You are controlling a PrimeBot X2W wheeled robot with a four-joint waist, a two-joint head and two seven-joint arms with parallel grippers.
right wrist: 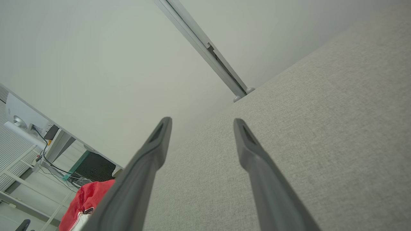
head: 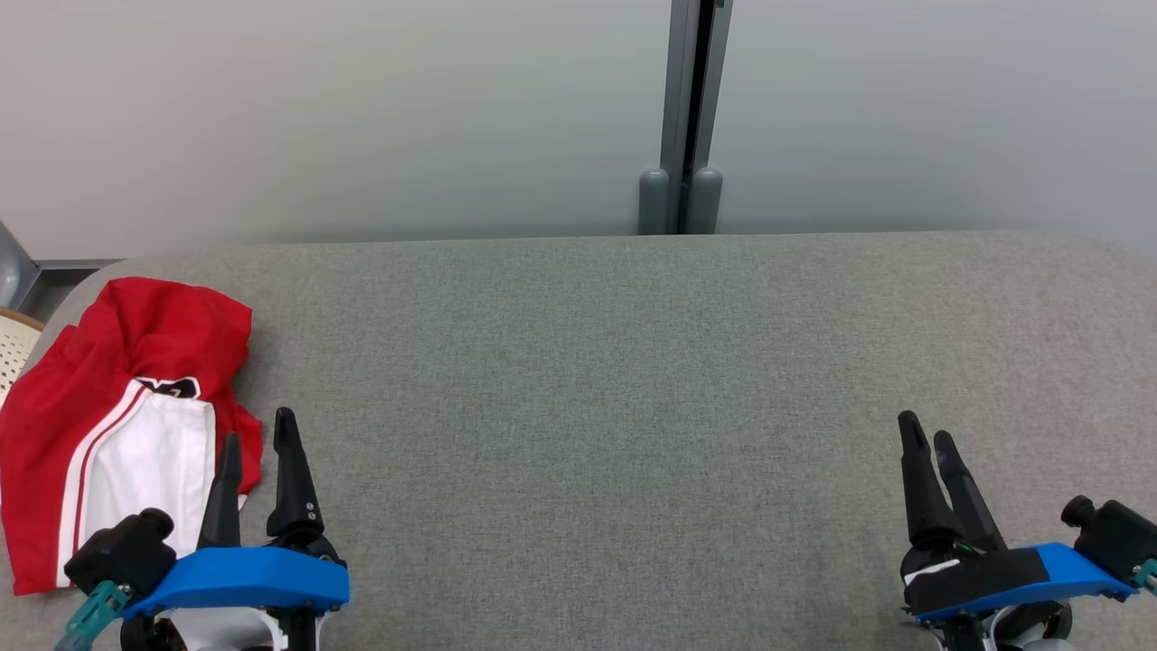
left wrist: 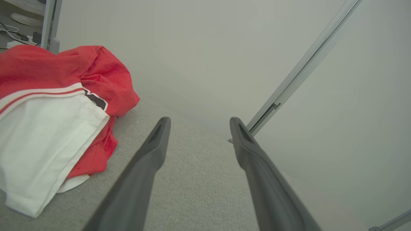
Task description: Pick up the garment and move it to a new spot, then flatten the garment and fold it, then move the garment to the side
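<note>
As garment (head: 136, 362) lies crumpled, left gripper (head: 259, 427) and right gripper (head: 924, 427) point forward, jaws apart.

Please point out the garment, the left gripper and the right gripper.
garment (head: 154, 334), head view, on its red fabric.
left gripper (head: 258, 427), head view, midway between its fingertips.
right gripper (head: 925, 427), head view, midway between its fingertips.

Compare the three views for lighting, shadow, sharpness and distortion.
Head view: soft, even light, no glare; the garment is sharp, casting a faint shadow on the table. Left wrist view: scene tilted, the left gripper looms large and slightly soft. Right wrist view: tilted too; table weave crisp near the right gripper, wall evenly pale.
</note>
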